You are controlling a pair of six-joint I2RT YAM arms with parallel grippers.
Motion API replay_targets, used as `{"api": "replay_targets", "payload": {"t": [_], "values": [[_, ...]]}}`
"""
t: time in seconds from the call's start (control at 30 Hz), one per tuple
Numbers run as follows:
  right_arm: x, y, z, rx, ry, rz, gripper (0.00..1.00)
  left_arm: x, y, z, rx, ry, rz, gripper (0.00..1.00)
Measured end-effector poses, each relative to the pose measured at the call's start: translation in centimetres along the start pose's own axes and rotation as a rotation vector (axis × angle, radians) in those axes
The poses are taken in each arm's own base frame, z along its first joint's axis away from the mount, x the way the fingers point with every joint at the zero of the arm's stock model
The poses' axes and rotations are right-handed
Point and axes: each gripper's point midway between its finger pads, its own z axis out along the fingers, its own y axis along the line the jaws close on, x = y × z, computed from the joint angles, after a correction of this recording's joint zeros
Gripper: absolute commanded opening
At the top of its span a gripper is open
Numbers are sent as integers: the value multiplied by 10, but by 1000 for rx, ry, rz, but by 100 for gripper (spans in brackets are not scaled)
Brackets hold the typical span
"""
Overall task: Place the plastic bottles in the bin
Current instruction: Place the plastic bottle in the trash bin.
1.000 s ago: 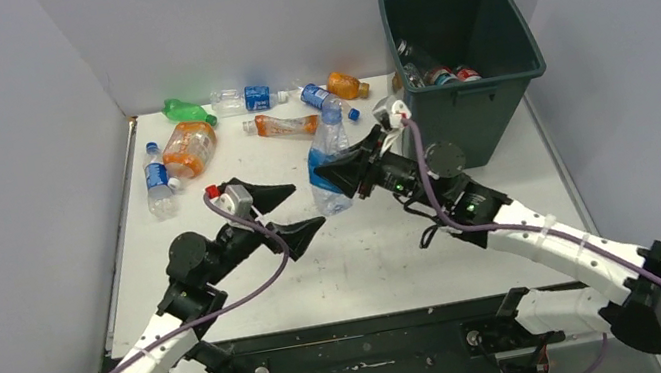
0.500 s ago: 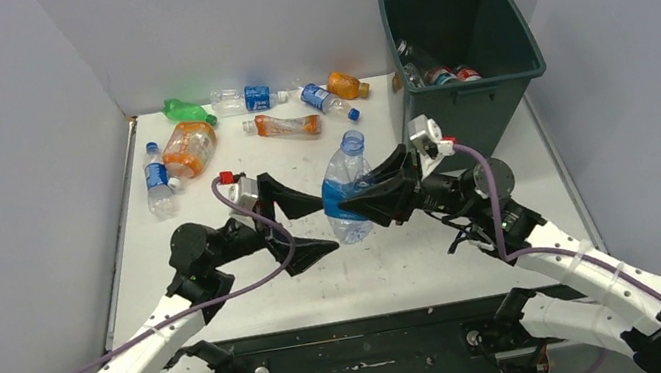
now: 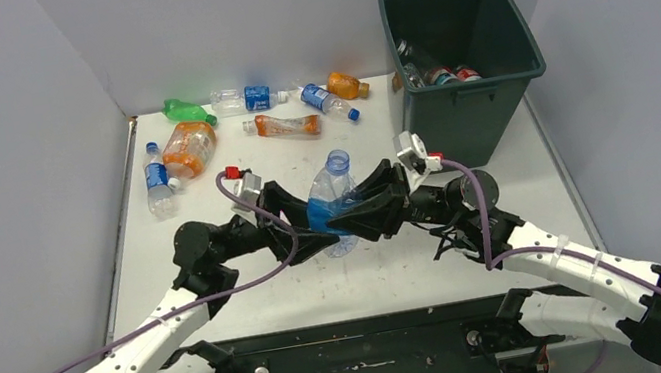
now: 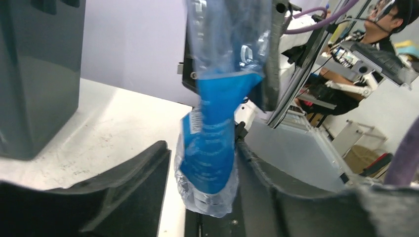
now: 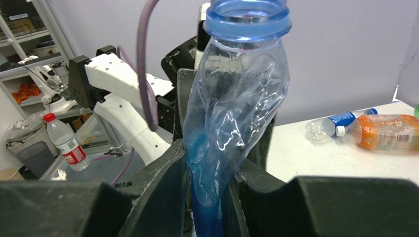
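Far left of the left gripper [image 3: 317,228] and beyond it, a clear blue-labelled bottle [image 3: 156,180] lies just beside a fat orange bottle [image 3: 189,149], with a green bottle [image 3: 187,110] further back. More loose bottles lie beyond both sets of jaws, well apart from them: a clear one [image 3: 243,99], a slim orange one [image 3: 286,126], another with a blue label [image 3: 327,101] and a small orange one [image 3: 346,85]. Their print is too small to read.

The left gripper's fingers straddle the blue-labelled lower half of the crumpled bottle [image 3: 330,205]. In the left wrist view one finger [image 4: 276,192] lies against the plastic. A sliver of table shows between the other finger [image 4: 133,187] and the bottle lower down. Whether these jaws actually pinch it cannot be told. The bottle's neck is cut off at the top of that view.

The crumpled bottle stands nearly upright between the two grippers, its open blue-ringed mouth upward. Its base shows below the fingers, held well clear of the table [image 3: 389,258].

The right gripper [image 5: 210,165] has its jaws almost closed, squeezing the flattened lower part of the bottle.

Right of these jaws and beyond them stands the bin [image 3: 476,111], apart from them. A few bottles inside [image 3: 434,74] show against its left wall, mostly hidden by the rim.
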Motion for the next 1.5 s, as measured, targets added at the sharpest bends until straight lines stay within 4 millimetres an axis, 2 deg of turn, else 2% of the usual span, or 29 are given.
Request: {"api": "replay_targets", "payload": {"t": [0.03,0.07,0.1,0.13,0.17,0.23,0.3,0.4,0.63,0.73,0.8,0.93,1.03,1.1,1.13,1.23,1.27,1.3,1.37,1.43,1.47,1.5], "values": [[-1,0,0,1,-6,-5,11,0,0,0,0,1,-2,36],[-1,0,0,2,-7,-5,26,0,-1,0,4,0,2,32],[-1,-2,0,8,-7,-2,44,-1,-3,1,10,-1,9,27],[-1,-2,0,9,-8,-4,67,-1,-3,0,8,-3,9,20],[-1,-2,0,14,-7,-5,81,-1,-2,1,2,-6,15,12],[1,-4,0,34,-1,-3,98,-2,1,1,-9,-10,23,0],[2,-8,-2,80,9,-7,92,-2,3,0,-23,-13,34,0],[-9,-11,-8,150,0,-42,90,-3,8,0,-44,-20,46,0],[-90,-2,-17,263,-133,-181,94,4,22,0,-104,-7,23,0],[-110,-4,-16,301,-152,-212,98,8,28,0,-120,4,7,0],[-119,-8,-12,322,-150,-222,94,10,29,0,-127,8,0,0],[-113,-27,-3,384,-109,-208,81,10,30,0,-130,10,4,0],[-87,-48,-1,441,-29,-173,75,10,30,0,-130,10,6,0],[-75,-56,0,463,8,-156,66,10,30,0,-130,10,7,0],[-72,-57,-1,467,19,-151,58,11,30,0,-130,10,7,0],[-70,-58,-1,471,22,-141,26,11,31,0,-131,10,7,0],[-70,-58,-1,471,23,-145,13,11,31,-1,-134,10,5,5],[-70,-57,0,466,25,-142,6,11,32,-1,-138,12,2,20],[-69,-56,0,464,26,-143,5,12,32,-1,-140,13,1,62],[-68,-56,0,466,30,-144,5,12,34,-1,-145,12,14,93],[-68,-57,-1,467,32,-143,5,12,34,-1,-150,13,15,98],[-68,-57,-1,468,33,-144,5,13,35,-1,-156,14,14,96]]}}
